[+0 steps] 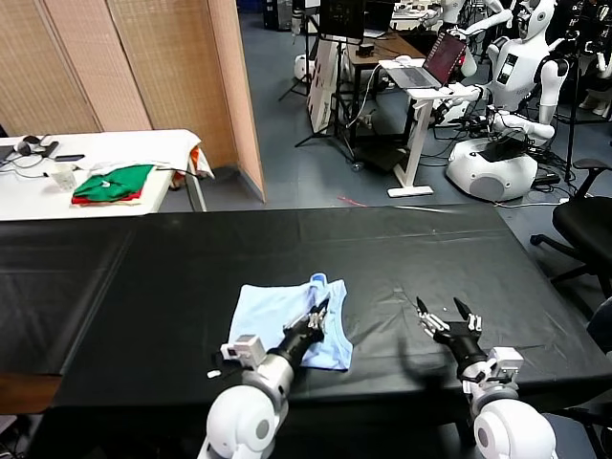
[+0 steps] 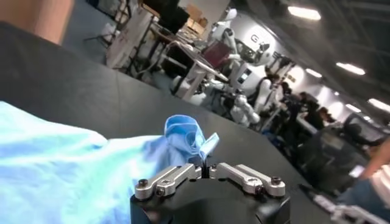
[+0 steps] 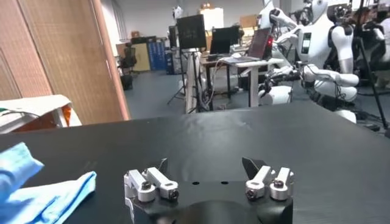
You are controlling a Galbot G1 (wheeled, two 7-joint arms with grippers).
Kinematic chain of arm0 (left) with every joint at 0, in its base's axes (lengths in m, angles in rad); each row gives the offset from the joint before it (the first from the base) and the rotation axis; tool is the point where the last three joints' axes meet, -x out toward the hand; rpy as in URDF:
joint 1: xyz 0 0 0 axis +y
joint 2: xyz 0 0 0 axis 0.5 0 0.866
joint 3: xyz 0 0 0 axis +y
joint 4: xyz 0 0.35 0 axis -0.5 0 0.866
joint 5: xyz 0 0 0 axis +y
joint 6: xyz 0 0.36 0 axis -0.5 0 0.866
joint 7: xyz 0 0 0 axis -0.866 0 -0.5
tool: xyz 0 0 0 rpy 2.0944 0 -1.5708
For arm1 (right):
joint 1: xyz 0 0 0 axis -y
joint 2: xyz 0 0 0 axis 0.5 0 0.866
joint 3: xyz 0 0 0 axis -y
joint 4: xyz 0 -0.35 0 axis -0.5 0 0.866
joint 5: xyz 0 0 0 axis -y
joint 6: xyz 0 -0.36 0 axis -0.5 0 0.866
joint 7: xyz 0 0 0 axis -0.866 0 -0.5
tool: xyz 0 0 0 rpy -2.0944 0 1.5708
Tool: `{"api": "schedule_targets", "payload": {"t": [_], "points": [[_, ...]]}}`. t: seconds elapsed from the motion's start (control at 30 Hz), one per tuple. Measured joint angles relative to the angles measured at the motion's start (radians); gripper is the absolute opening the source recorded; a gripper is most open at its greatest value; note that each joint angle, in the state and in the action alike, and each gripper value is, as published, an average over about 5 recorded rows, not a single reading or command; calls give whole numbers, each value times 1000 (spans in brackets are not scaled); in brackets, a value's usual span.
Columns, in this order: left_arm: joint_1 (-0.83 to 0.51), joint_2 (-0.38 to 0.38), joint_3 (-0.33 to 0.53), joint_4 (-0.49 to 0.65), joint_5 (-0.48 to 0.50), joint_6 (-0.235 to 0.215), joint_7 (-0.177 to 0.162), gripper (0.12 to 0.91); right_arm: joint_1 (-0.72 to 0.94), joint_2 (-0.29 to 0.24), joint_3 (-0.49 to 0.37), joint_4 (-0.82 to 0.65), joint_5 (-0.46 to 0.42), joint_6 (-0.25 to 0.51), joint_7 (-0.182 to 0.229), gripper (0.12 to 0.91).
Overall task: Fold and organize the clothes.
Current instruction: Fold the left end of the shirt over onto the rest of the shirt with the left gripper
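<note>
Robot lab, black-covered table (image 1: 191, 287) up front, wicker screens and a white side table (image 1: 57, 186) behind on the left, other white robots and a laptop desk (image 1: 421, 72) on the right. Head view: pale blue T-shirt (image 1: 277, 316) lies partly folded on the black cloth, near the front edge, left of centre. Left gripper (image 1: 318, 314) sits over the shirt's right-hand part, fingers pinched together on a bit of the fabric. Right gripper (image 1: 448, 317) is well apart to the right, above bare tabletop, fingers spread wide, nothing in them. Green and red folded garments (image 1: 113, 184) on the white side table. Left wrist view: left gripper (image 2: 207, 167) closed, a bunched fold of the T-shirt (image 2: 61, 164) pokes up between the fingertips, rest of the shirt spreads out to one side. Right wrist view: right gripper (image 3: 207, 167) gaping, empty, black table under it; an edge of the T-shirt (image 3: 42, 195) shows off to the side, not touching it.
</note>
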Motion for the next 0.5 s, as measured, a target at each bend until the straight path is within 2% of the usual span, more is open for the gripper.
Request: {"api": "schedule_targets", "payload": {"t": [0.1,0.17,0.3,0.5], "points": [[2,-1,-7,19,32,-19,11,201,-10,-6,-10,12,-1,-1,-5,907],[6,-1,-9,24,37,-25,15,282,-16,-8,-19,17,-7,-1,-8,907],[17,1,-1,18,21,-30,19,525,-10,-9,-43,12,-30,-1,-10,907],[17,2,-5,-24,-73,-19,7,844,12,-23,-89,12,-39,-9,-10,907]]}}
